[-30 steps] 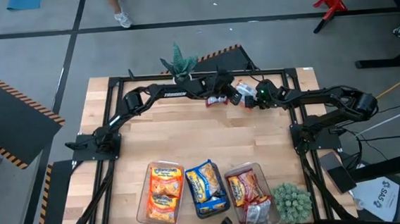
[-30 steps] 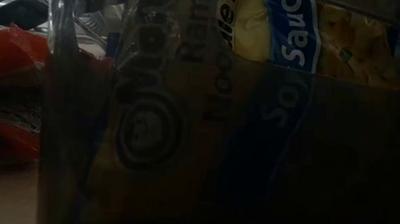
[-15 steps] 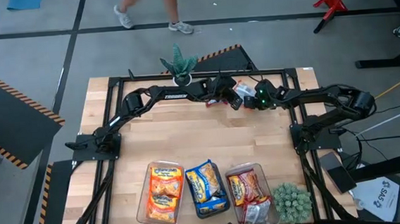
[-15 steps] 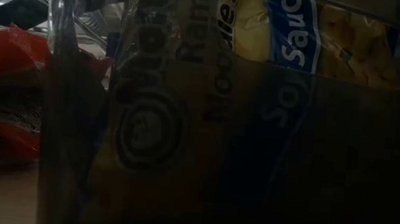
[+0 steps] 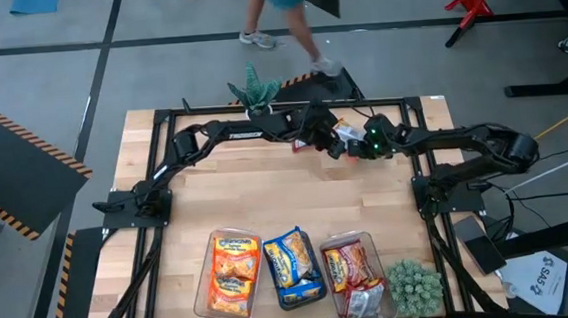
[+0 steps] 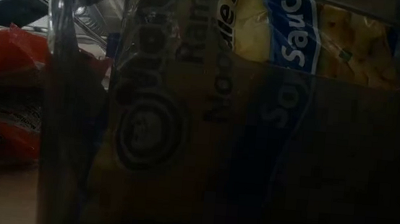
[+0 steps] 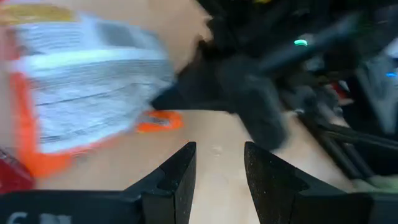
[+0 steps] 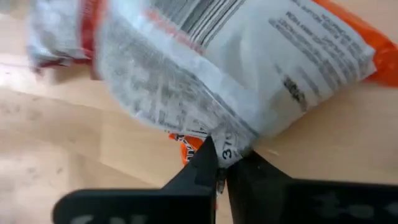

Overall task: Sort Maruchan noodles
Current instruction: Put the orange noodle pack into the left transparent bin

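While left tool (image 7: 217,171) gapes empty beside it, right tool (image 8: 222,167) pinches orange packet (image 8: 249,68) edge.

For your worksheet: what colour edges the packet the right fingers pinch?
Orange, on the packet; right wrist view shows it best.

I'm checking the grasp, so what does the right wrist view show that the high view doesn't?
Only the right wrist view shows the right claw pinching the orange packet by its edge. Only the high view shows the three clear bins of sorted packets at the table's near edge, two plants, a person walking past, and the left claw. Both show the wooden table.
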Available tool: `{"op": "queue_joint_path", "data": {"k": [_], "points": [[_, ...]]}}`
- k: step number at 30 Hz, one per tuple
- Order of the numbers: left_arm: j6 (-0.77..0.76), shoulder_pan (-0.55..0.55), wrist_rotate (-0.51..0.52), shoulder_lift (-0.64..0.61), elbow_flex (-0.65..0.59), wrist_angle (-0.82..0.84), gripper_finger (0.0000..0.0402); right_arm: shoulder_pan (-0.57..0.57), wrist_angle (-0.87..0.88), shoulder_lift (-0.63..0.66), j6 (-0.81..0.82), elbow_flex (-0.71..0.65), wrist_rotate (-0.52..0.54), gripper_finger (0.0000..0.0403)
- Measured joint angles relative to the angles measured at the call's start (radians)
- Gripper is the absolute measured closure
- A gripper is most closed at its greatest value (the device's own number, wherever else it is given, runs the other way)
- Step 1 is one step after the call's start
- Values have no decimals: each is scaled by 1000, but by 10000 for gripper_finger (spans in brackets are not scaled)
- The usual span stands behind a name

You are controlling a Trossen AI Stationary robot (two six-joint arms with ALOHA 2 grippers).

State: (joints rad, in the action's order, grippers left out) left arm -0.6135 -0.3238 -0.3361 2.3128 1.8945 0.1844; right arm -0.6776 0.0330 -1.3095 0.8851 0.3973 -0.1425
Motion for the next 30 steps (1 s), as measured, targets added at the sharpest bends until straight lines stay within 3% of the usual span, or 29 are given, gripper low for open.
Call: {"op": "queue_joint_path", "data": {"k": [8, 15, 23, 30], "points": [[-23, 38, -76, -189, 1, 68, 273, 6, 30, 119, 0, 1, -53, 401], [50, 134, -37, -424, 1, 179, 273, 102, 45, 236, -1, 18, -71, 402], [101, 264, 220, -634, 2, 284, 273, 286, 156, 260, -63, 170, -41, 403], [94, 387, 423, -728, 3, 328, 273, 440, 233, 258, -108, 316, 22, 403]]}}
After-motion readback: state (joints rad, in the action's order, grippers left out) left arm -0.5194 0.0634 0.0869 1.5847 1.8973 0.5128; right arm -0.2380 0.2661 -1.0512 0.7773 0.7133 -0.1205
